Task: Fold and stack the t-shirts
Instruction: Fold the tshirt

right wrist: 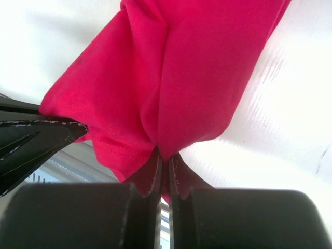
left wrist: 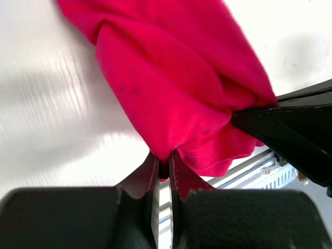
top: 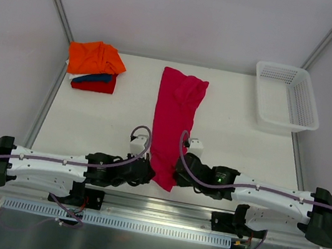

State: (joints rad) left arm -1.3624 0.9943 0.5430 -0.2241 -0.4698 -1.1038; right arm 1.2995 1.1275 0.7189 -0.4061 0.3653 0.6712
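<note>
The magenta-pink t-shirt [top: 175, 116] lies as a long narrow strip down the middle of the table. My left gripper [top: 147, 173] is shut on the left corner of its near end, seen pinched between the jaws in the left wrist view [left wrist: 164, 165]. My right gripper [top: 178, 176] is shut on the right corner of that end [right wrist: 164, 158]. The shirt fills both wrist views [left wrist: 171, 78] [right wrist: 181, 72]. A folded orange t-shirt [top: 94, 57] lies on a dark blue one [top: 95, 78] and a red one [top: 95, 85] at the far left.
A white plastic mesh basket [top: 286, 97] stands at the far right corner. The table's near edge and metal rail [top: 156, 227] run just behind both grippers. Frame posts rise at the far left and right.
</note>
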